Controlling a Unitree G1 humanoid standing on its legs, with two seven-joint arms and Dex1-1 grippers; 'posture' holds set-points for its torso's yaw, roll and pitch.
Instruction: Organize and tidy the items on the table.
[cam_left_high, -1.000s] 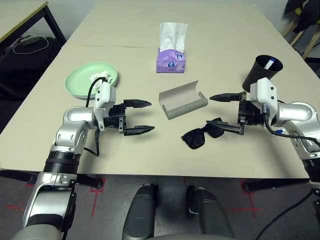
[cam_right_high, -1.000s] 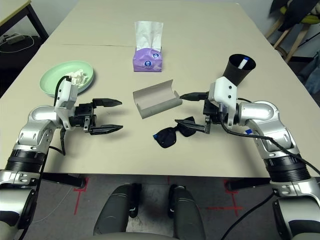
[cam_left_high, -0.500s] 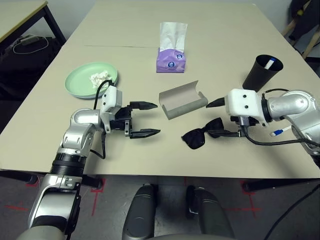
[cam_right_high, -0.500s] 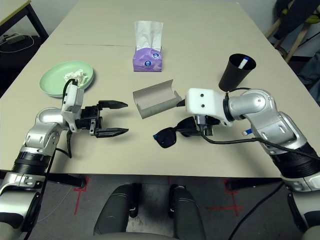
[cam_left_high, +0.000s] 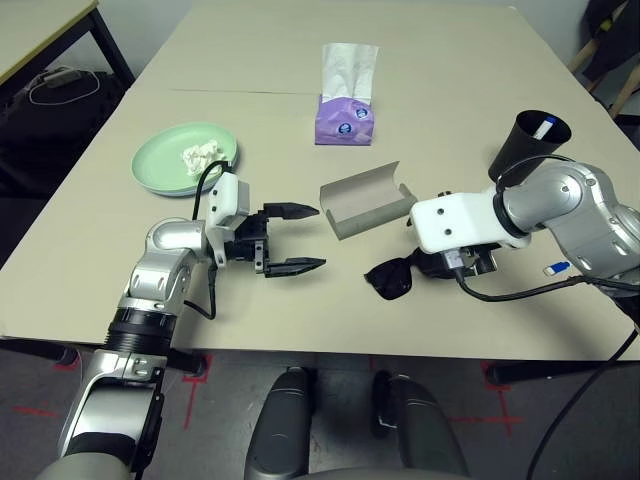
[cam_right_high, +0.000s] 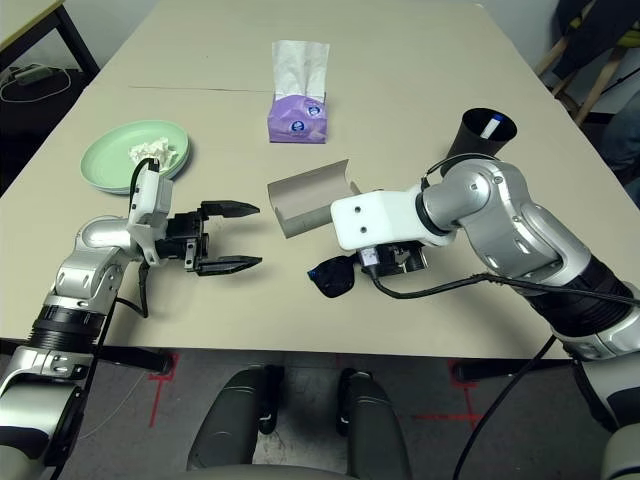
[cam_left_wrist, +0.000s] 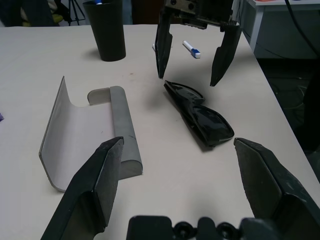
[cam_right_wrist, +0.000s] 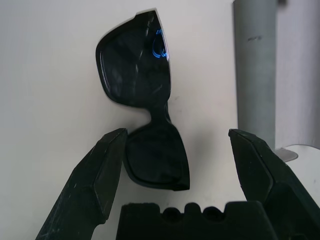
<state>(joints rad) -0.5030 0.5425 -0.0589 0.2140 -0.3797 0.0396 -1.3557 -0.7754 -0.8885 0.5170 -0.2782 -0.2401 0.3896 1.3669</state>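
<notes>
The black sunglasses lie folded on the table, in front of the open grey glasses case. My right gripper points steeply down over the sunglasses, open, with a finger on either side of the near lens and just above it. My left gripper hovers open to the left of the case, aimed at it. A crumpled tissue wad sits in the pale green plate at the left. The black cup stands at the right with a white pen-like thing in it. A white marker pen lies near the cup.
A purple tissue box stands behind the case, mid-table. A thin seam crosses the tabletop. A dark-legged side table with a cable stands at the far left. The table's front edge runs close under both arms.
My right arm has swung in and turned its gripper downward over the sunglasses. The left gripper has edged right toward the case. Both stayed open; nothing on the table has moved.
</notes>
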